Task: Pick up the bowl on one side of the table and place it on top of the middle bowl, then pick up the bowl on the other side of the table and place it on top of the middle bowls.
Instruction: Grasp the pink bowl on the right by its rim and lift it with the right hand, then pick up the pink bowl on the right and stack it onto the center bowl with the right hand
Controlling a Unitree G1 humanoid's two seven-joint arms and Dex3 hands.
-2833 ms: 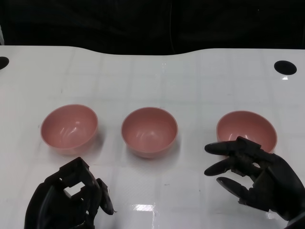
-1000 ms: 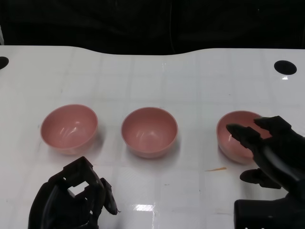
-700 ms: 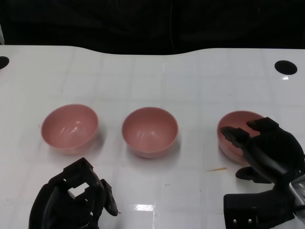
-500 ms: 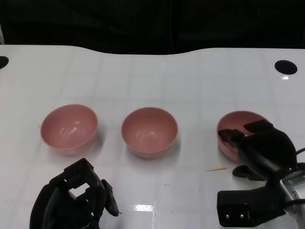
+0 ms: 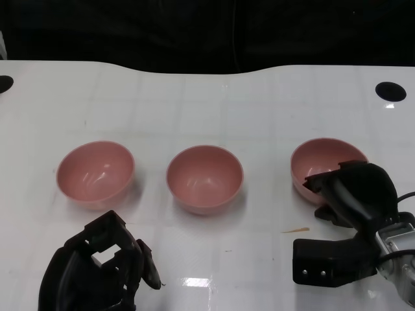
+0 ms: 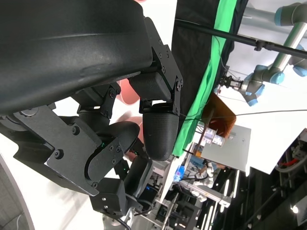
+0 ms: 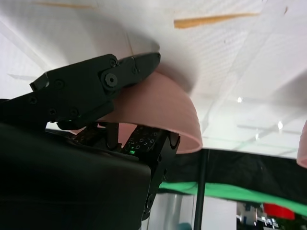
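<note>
Three pink bowls stand in a row on the white table [image 5: 214,103]: the left bowl [image 5: 95,172], the middle bowl [image 5: 204,178] and the right bowl [image 5: 324,163]. My right hand [image 5: 355,192] grips the right bowl at its near rim, fingers hooked over the edge. In the right wrist view the right bowl [image 7: 158,115] sits against black fingers [image 7: 91,91], with its underside off the table. My left hand [image 5: 97,269] rests at the near left with fingers curled in on nothing, short of the left bowl. The left hand [image 6: 120,110] fills the left wrist view.
A thin orange sliver [image 5: 295,229] lies on the table just in front of the right bowl. Black round holes sit in the table at the far right [image 5: 391,91] and far left [image 5: 4,83]. A dark backdrop runs behind the table's far edge.
My right hand has swung in from the near side, closed on the right bowl's near rim, and the bowl has shifted slightly up and left. The left hand stayed put.
</note>
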